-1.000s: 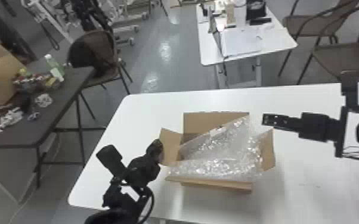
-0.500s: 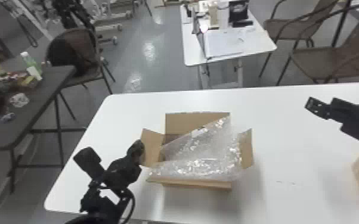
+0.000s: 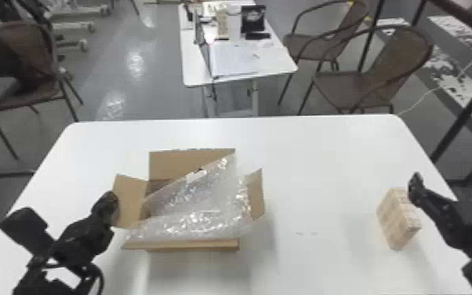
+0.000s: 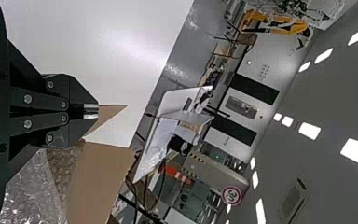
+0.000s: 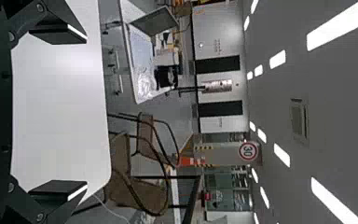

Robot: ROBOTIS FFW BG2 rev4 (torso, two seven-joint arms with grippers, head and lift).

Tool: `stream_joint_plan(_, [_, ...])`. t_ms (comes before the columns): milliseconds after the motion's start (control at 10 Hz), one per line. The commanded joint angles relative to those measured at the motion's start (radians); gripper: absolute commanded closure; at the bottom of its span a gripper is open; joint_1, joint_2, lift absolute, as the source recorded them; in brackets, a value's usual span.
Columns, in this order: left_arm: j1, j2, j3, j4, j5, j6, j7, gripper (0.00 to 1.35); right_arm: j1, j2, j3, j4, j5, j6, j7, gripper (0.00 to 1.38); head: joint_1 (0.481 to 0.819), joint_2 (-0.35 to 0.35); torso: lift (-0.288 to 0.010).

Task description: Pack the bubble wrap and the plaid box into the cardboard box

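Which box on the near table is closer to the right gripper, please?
The plaid box, beside the right gripper; the open-flapped cardboard box, holding bubble wrap, is farther left.

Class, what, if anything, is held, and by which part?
The right gripper holds nothing; whether the left gripper, shut beside a box flap, pinches it can't be told.

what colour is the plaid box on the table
The plaid box is pale tan, seen best in the head view.

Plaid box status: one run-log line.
plaid box on table, unpacked | bubble wrap over open cardboard box | right gripper open, near plaid box | left gripper shut
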State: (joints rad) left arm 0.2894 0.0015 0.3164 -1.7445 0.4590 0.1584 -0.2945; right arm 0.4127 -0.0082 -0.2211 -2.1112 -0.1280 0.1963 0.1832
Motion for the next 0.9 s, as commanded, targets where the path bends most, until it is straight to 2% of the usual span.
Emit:
stream_joint_plan(0, [0.01, -0.004, 0.004, -0.001, 0.006, -0.007, 0.0, 1.22, 0.067, 0.009, -0.023, 0.053, -0.007, -0.054, -0.001, 0.19, 0.695, 0.041, -0.064])
stream_joint_plan(200, [0.01, -0.004, 0.004, -0.001, 0.006, -0.008, 0.0, 1.22, 0.081, 0.009, -0.038, 0.139, -0.033, -0.063, 0.012, 0.19, 0.695, 0.023, -0.064])
stream_joint_plan(300, [0.007, -0.004, 0.001, -0.001, 0.006, -0.008, 0.0, 1.22, 0.072, 0.004, -0.037, 0.206, -0.09, -0.094, 0.018, 0.2, 0.695, 0.017, -0.064])
stream_joint_plan(400, [0.008, -0.004, 0.0, -0.001, 0.006, -0.008, 0.0, 1.22, 0.054, -0.013, -0.032, 0.258, -0.105, -0.106, 0.038, 0.21, 0.695, 0.015, -0.064])
stream_joint_plan(800, [0.011, -0.004, -0.002, -0.001, 0.009, -0.007, -0.002, 1.22, -0.038, -0.01, -0.026, 0.396, -0.022, -0.115, 0.064, 0.25, 0.695, 0.02, -0.064])
